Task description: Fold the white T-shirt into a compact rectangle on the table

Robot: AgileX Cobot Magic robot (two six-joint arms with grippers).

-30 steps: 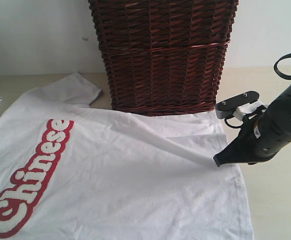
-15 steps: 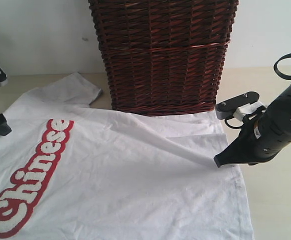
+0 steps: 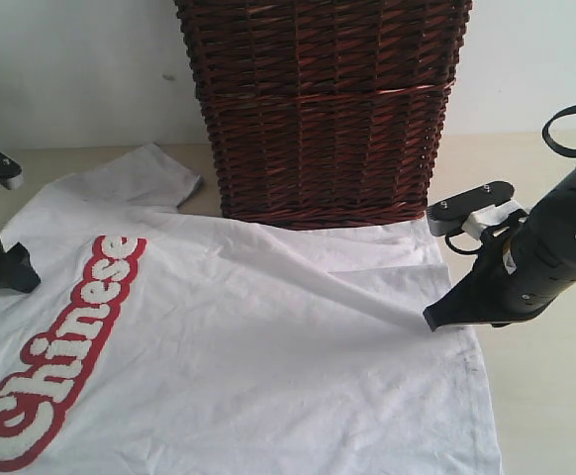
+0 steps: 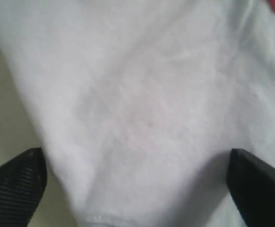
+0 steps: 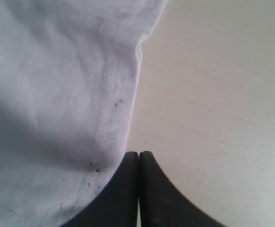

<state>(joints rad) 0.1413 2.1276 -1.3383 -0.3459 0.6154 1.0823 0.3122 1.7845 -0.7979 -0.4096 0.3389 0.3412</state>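
The shirt (image 3: 268,336) lies spread flat on the bench (image 3: 545,416), print up, its far edge touching the foot of the basket (image 3: 323,109). The left fingers (image 4: 14,189) stand released and wide apart over the shirt's left edge, cloth showing between them. The right fingers (image 5: 151,194) are clenched tight, tips at the hem on the shirt's right side, where a crease runs up to them. Whether they pinch any cloth I cannot tell.
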